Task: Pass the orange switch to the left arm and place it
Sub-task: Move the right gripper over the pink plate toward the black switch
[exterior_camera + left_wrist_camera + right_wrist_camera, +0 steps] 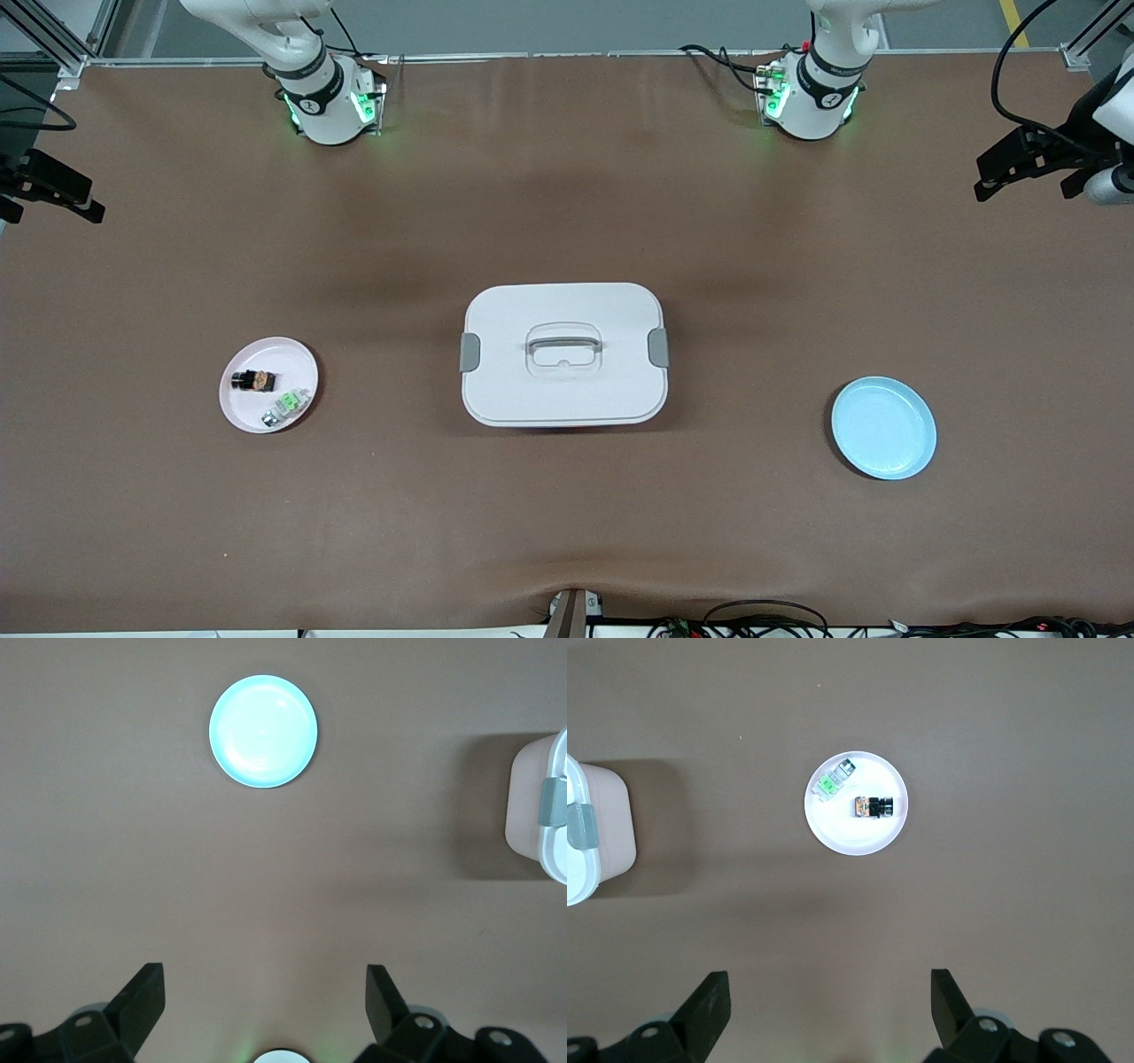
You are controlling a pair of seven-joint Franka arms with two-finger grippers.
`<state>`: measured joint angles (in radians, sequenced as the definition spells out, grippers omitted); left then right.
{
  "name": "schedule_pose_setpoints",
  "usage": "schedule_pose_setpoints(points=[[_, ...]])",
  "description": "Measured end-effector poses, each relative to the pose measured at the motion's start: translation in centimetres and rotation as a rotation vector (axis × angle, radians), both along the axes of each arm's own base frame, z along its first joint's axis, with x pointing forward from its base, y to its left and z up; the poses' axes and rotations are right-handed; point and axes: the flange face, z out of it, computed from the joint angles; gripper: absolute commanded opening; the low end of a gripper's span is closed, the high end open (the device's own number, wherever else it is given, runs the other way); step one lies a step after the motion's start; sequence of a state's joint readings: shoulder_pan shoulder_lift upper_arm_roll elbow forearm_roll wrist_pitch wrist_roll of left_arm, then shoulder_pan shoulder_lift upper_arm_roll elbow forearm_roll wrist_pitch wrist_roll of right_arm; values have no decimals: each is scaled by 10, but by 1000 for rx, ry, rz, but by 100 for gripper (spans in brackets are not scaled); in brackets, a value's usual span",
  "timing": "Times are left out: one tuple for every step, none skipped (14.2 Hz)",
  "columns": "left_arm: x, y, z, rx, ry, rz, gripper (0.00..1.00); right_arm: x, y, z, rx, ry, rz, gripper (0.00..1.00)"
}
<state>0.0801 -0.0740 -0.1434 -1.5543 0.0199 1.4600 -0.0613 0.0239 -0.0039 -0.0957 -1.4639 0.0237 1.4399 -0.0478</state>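
The orange switch [253, 381] [874, 805], a tiny black part with an orange middle, lies on a pink plate [244, 408] [850, 837] toward the right arm's end of the table. The white lidded box [564, 354] stands at mid-table between the plates; its edge shows as the box [539, 806] and the box [594, 833] in the wrist views. My right gripper [831, 1005] hangs open and empty high over bare table near its base. My left gripper [266, 1003] is likewise open and empty, high near its own base. Both hands show in the front view.
A green-and-clear part [288, 406] [834, 778] shares the pink plate. An empty light-blue plate [884, 428] [263, 731] sits toward the left arm's end. My black grippers hang at both table ends. Cables lie along the near edge.
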Motion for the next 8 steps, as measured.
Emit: schedule_pose_setpoints(points=[[0,0,0,0,0,0,100,0,0,0,0,0,0,100],[0,0,0,0,0,0,100,0,0,0,0,0,0,100],[0,0,0,0,0,0,100,0,0,0,0,0,0,100],[0,0,0,0,0,0,100,0,0,0,0,0,0,100],[0,0,1,0,-2,0,100,0,0,0,0,0,0,100],[0,0,3,0,-6,0,100,0,0,0,0,0,1,100],[0,0,5,-1,-10,0,100,0,1,0,0,0,1,100],[0,1,6,-1,-13,2,100,0,1,0,0,0,2,100]])
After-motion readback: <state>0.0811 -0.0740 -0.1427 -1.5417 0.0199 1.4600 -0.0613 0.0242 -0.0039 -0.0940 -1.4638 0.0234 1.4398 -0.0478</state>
